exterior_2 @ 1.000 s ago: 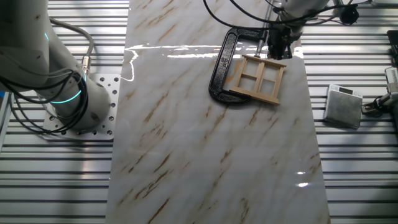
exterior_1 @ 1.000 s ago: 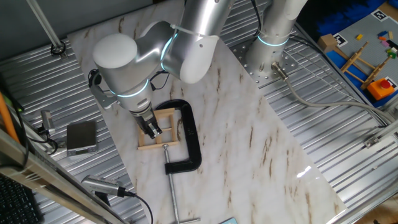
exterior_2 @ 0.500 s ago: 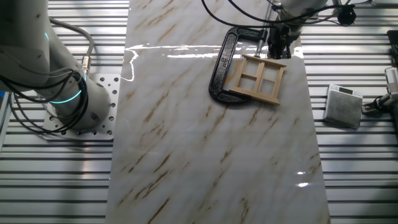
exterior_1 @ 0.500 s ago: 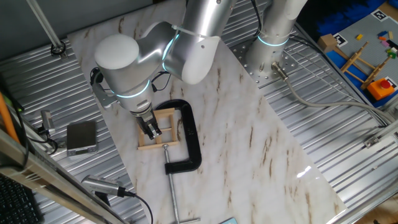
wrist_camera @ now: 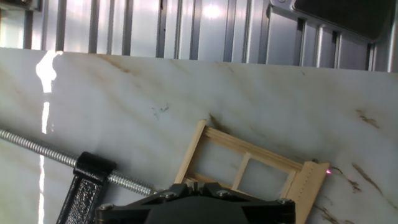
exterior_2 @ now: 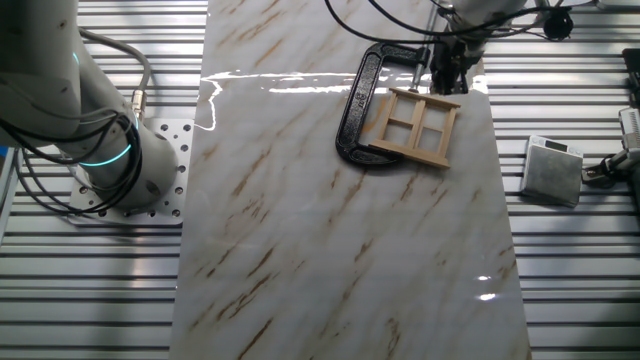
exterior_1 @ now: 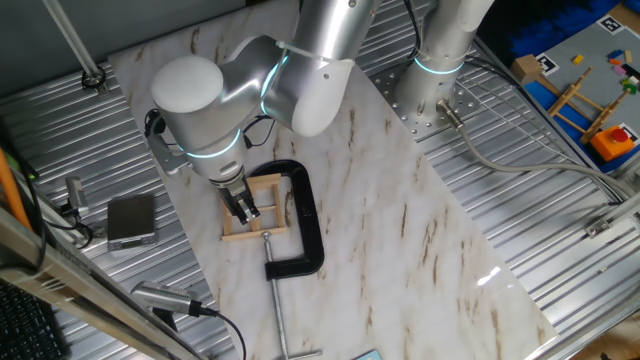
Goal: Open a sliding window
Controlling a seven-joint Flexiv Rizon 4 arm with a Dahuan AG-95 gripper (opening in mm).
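On the marble slab (exterior_2: pixel 330 250), the gripper (exterior_1: pixel 243 208) hovers over the sliding window (exterior_2: pixel 412 126)

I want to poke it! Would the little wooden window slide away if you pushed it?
Probably not much: the black clamp lies around the sliding window on the marble slab. Its thin wooden bars look light and rather fragile, so a hard push from the hand might snap one.
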